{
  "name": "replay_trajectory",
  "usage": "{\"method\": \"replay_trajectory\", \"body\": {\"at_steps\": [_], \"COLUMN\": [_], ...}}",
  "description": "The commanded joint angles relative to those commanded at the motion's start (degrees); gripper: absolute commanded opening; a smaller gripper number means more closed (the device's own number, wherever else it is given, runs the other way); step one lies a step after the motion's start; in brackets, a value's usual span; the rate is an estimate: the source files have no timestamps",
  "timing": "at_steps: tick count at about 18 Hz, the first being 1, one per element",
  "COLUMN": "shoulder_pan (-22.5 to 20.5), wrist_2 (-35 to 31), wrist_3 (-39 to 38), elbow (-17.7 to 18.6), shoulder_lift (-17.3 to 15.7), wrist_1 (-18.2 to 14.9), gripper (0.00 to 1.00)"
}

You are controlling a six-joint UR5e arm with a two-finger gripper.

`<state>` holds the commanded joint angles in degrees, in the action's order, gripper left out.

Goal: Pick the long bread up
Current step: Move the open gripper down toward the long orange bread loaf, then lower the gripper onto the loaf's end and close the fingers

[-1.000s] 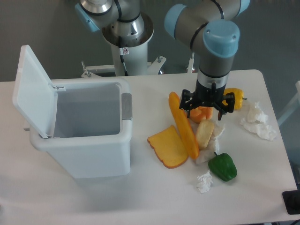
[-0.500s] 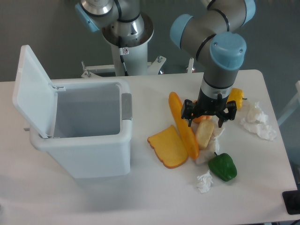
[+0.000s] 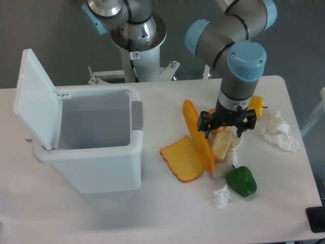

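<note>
pincer point(image 3: 226, 131): spread open, nothing in it. Fingers straddle the roll point(image 3: 222, 144) and the orange piece point(image 3: 219, 126) behind it, not the bread.
change: over the last second my wrist slid slightly toward 6 o'clock, still above the orange piece. Last half second: only a small nudge, so I'm nearly settled.
bread point(image 3: 198, 134): flat on the counter point(image 3: 152, 213), long axis running roughly 11 to 5 o'clock, upper tip near the bin's point(image 3: 84, 147) 3 o'clock side. Untouched, same spot.
neighbours: slice point(image 3: 182, 159) touching the bread at its 8 o'clock side; roll just beside it at 3 o'clock; green pepper point(image 3: 241, 181) near its lower end at 4 o'clock.
offset: I'm hanging at the bread's 3 o'clock, beside it, not over it.
meaning: the drift took me no closer to the bread. Nothing picked up yet.
next: my guess is shift toward 9 o'clock over the bread's middle, fingers across its width, then descend.
risk: roll and slice crowd both flanks, so a finger could land on either.
</note>
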<state>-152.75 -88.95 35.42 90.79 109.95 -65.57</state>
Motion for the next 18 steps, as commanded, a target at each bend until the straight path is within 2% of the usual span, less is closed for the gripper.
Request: {"method": "replay_trajectory", "body": {"at_steps": [12,18], "shoulder_pan": [-0.35,0.18], "wrist_2": [0.27,0.18], "wrist_3": [-0.35,-3.16], "elbow": [-0.09,0.00], "shoulder_lift": [4.57,6.51], "wrist_1": [0.26,0.27], "gripper": [1.00,1.00]}}
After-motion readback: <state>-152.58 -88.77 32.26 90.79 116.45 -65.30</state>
